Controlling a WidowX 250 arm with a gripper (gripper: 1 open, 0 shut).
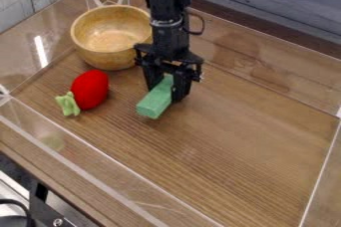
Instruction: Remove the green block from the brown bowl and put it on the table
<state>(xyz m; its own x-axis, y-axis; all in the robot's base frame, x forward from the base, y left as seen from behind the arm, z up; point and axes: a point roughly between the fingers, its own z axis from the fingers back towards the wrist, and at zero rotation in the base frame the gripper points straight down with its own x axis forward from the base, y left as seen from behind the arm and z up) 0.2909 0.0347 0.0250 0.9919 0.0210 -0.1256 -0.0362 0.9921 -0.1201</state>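
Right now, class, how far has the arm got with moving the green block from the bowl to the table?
Done: the block is out of the bowl, which looks empty. In hand: the gripper is shut on the block, holding it tilted low over the table, to the right of the red fruit; whether its lower end touches the wood is unclear. Left: let go and pull away.
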